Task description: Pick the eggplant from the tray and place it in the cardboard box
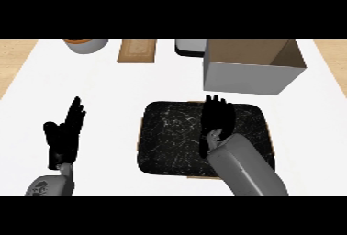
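A black marbled tray (173, 137) lies in the middle of the counter. My right hand (217, 120) hovers over its right half, fingers straight and pointing toward the far edge, open. No eggplant shows; the hand and forearm hide part of the tray. The cardboard box (248, 75) stands open-topped just beyond the tray, at the upper right, a short gap past my fingertips. My left hand (63, 135) rests open at the left, fingers up, well clear of the tray.
Along the far edge stand a grey pot (86, 45), a wooden board (137, 50) and a dark object with a white rim (190, 47) beside the box. White counter surface surrounds the tray.
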Controlling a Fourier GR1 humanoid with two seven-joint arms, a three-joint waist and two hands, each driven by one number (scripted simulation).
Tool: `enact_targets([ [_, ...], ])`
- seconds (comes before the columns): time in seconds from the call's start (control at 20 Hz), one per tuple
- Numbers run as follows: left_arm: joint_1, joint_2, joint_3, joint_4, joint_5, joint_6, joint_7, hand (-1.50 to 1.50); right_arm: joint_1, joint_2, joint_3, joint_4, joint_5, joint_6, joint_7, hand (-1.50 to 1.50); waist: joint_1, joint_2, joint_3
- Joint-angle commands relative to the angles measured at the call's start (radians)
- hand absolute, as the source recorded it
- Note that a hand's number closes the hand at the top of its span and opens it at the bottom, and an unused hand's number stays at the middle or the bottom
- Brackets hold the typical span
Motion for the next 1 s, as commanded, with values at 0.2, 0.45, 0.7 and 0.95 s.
enact_targets([
  [0.2, -0.002, 0.009, 0.026, 0.016, 0.021, -0.041, -0.015, 0.00, -0.072, 0.013, 0.002, 0.221, -0.020, -0.120, 0.049, -1.50, 0.009, 0.002, 0.000],
  [0.45, 0.000, -0.013, -0.002, -0.023, -0.038, 0.010, 0.021, 0.00, -0.024, -0.007, -0.074, 0.161, 0.044, -0.057, -0.030, -1.50, -0.003, 0.000, 0.000],
  [0.7, 0.039, 0.014, 0.035, -0.053, 0.011, -0.059, 0.020, 0.00, 0.018, 0.011, -0.052, 0.171, 0.064, -0.088, -0.048, 1.50, -0.002, 0.000, 0.000],
  [0.95, 0.054, -0.004, 0.022, -0.105, -0.010, -0.031, 0.056, 0.00, -0.022, 0.007, -0.009, 0.213, 0.140, -0.172, -0.183, 1.50, 0.003, 0.000, 0.001],
])
